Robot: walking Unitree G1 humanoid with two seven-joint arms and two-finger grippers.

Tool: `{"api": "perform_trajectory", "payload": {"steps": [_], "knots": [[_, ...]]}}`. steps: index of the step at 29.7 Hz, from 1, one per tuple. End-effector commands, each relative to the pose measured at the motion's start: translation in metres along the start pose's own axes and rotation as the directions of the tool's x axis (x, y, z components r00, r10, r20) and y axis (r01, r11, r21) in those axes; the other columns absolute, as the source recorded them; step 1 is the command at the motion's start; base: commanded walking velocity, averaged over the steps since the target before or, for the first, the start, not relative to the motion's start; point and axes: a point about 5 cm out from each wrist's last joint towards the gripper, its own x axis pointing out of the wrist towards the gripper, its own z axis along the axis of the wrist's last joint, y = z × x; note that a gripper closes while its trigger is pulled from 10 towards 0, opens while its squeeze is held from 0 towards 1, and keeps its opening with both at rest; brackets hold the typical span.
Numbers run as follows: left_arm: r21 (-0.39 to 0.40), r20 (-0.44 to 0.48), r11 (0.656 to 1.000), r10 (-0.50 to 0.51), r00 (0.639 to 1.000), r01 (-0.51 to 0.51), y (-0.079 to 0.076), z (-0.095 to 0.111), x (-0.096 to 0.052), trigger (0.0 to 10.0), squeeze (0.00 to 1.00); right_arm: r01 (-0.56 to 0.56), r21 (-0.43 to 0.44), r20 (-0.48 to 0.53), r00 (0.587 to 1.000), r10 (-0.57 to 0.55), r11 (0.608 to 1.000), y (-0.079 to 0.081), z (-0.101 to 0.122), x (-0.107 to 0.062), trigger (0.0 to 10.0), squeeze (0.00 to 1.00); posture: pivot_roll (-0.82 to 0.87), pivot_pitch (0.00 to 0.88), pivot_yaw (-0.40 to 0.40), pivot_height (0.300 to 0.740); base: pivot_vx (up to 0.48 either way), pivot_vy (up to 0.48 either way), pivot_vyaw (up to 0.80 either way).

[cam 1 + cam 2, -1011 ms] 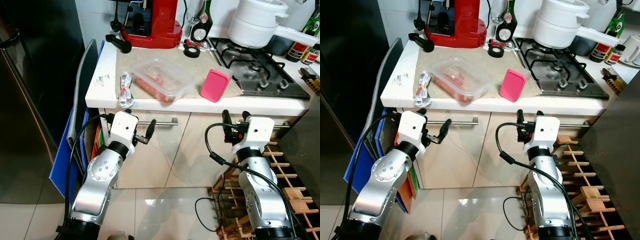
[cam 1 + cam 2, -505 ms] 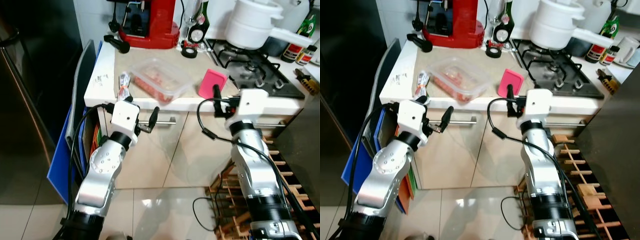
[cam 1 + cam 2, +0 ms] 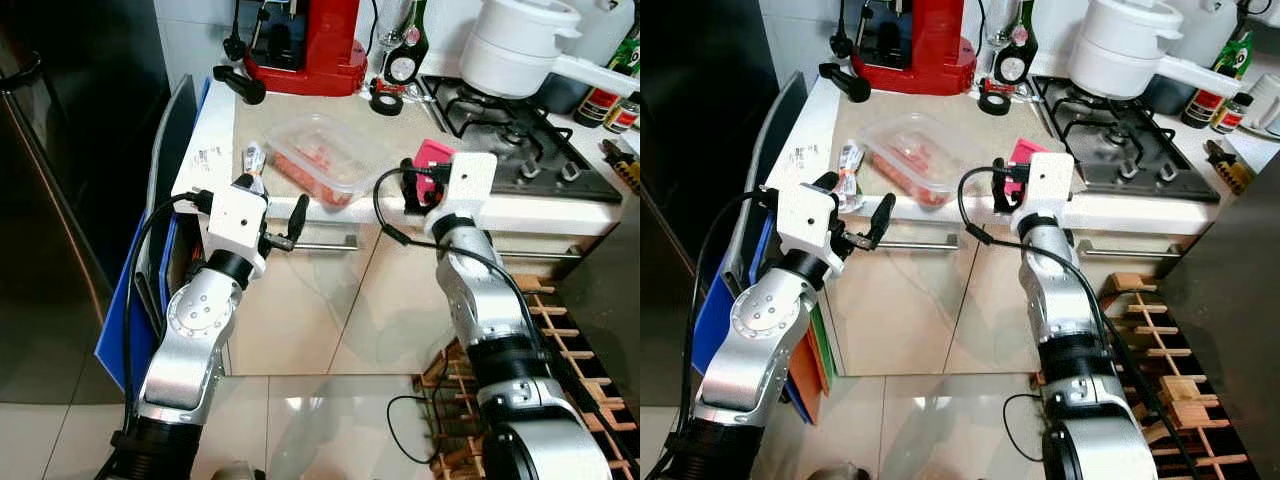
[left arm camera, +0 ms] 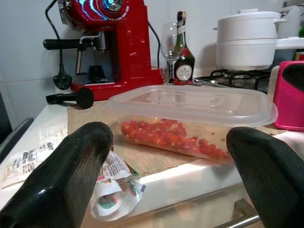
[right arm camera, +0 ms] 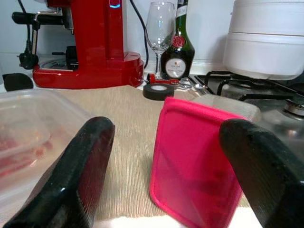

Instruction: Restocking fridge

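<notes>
The restocking looks to be at its very start. The clear food container [image 3: 325, 157], closed with its lid and holding red chopped food, sits on the surface [image 3: 205, 150] in front of the red coffee machine [image 3: 310, 45], and nothing has been lifted yet. The pink container [image 5: 194, 164] stands tilted just beside it, on the side toward the gas stove [image 3: 520, 140].

The left hand [image 3: 270, 225] is raised to the edge of the surface, just below the clear food container, with its two black fingers [image 4: 52, 175] spread wide and holding nothing; in the left wrist view the container lies between them, but further off. The right hand [image 3: 420, 185] is at the surface edge directly before the pink container, also spread wide and empty, and the right wrist view frames that container between the fingers [image 5: 71, 175].

What remains, as I judge it, is nearly everything: to grasp a container, carry it to the dark fridge [image 3: 60, 200] that stands beside the surface on the coffee machine's side, open the fridge and place the container inside.

The fridge door is seen only in part and its inside is hidden. A small packet [image 3: 250, 165] lies near the clear food container; its label is too small to read. What the pink container holds cannot be told.
</notes>
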Motion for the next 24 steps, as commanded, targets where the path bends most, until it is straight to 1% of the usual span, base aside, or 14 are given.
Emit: {"api": "perform_trajectory", "payload": {"steps": [1,6,7,9,10,13,14,15,16,18,20,22,23,24], "knots": [[-0.005,0.011,1.000,-0.001,1.000,0.002,-0.002,0.005,0.000,10.0,0.00,0.029,0.009,0.017,0.999,-0.029,1.000,-0.007,0.008,0.007,10.0,0.00,0.16,0.000,-0.118,0.740,0.000,0.000,0.00],[-0.005,0.010,1.000,0.008,1.000,-0.008,0.000,0.006,-0.001,10.0,0.00,0.031,-0.052,0.049,0.998,-0.029,0.998,-0.012,0.028,0.027,10.0,0.00,0.16,0.000,-0.122,0.740,0.000,0.000,0.00],[-0.005,0.010,1.000,0.008,1.000,-0.008,0.000,0.006,-0.001,10.0,0.00,0.031,-0.052,0.049,0.998,-0.029,0.998,-0.012,0.028,0.027,10.0,0.00,0.16,0.000,-0.122,0.740,0.000,0.000,0.00],[-0.003,0.004,1.000,0.012,1.000,-0.012,0.001,0.006,-0.002,10.0,0.00,0.040,-0.126,0.058,0.998,-0.033,0.991,-0.018,0.041,0.038,10.0,0.00,0.17,0.001,-0.122,0.740,0.000,0.000,0.00],[-0.003,0.004,1.000,0.012,1.000,-0.012,0.001,0.006,-0.002,10.0,0.00,0.040,-0.126,0.058,0.998,-0.033,0.991,-0.018,0.041,0.038,10.0,0.00,0.17,0.001,-0.122,0.740,0.000,0.000,0.00],[0.001,0.001,1.000,0.016,1.000,-0.016,0.001,0.007,-0.003,10.0,0.00,0.074,-0.228,0.083,0.995,-0.057,0.971,-0.024,0.058,0.048,10.0,0.00,0.18,0.001,-0.122,0.740,0.000,0.000,0.00],[0.006,0.002,1.000,0.022,1.000,-0.022,0.003,0.008,-0.003,10.0,0.00,0.078,-0.226,0.123,0.991,-0.051,0.971,-0.023,0.069,0.051,10.0,0.00,0.19,0.002,-0.129,0.740,0.000,0.000,0.00],[0.006,0.002,1.000,0.022,1.000,-0.022,0.003,0.008,-0.003,10.0,0.00,0.078,-0.226,0.123,0.991,-0.051,0.971,-0.023,0.069,0.051,10.0,0.00,0.19,0.002,-0.129,0.740,0.000,0.000,0.00],[0.009,0.002,1.000,0.026,1.000,-0.026,0.004,0.009,-0.003,10.0,0.00,0.079,-0.221,0.153,0.987,-0.045,0.972,-0.021,0.077,0.053,10.0,0.00,0.19,0.003,-0.131,0.740,0.000,0.000,0.00],[0.011,0.008,0.999,0.041,0.999,-0.041,0.007,0.011,-0.003,10.0,0.00,0.041,-0.157,0.181,0.983,-0.012,0.987,-0.011,0.079,0.051,10.0,0.00,0.19,0.008,-0.135,0.740,0.000,0.000,0.00],[0.009,0.011,0.998,0.055,0.998,-0.055,0.009,0.012,-0.004,10.0,0.00,-0.002,-0.108,0.176,0.984,0.021,0.994,0.002,0.066,0.042,10.0,0.00,0.19,0.017,-0.131,0.740,0.000,0.000,0.00],[0.005,0.008,0.998,0.056,0.998,-0.056,0.009,0.012,-0.004,10.0,0.00,-0.011,-0.056,0.132,0.991,0.019,0.998,0.011,0.044,0.027,10.0,0.00,0.18,0.022,-0.126,0.740,0.000,0.000,0.00],[0.005,0.008,0.998,0.056,0.998,-0.056,0.009,0.012,-0.004,10.0,0.00,-0.011,-0.056,0.132,0.991,0.019,0.998,0.011,0.044,0.027,10.0,0.00,0.18,0.022,-0.126,0.740,0.000,0.000,0.00],[0.004,0.006,0.999,0.046,0.999,-0.046,0.007,0.012,-0.004,10.0,0.00,0.002,-0.040,0.117,0.993,0.002,0.999,0.011,0.038,0.023,10.0,0.00,0.17,0.025,-0.124,0.740,0.000,0.000,0.00]]}}
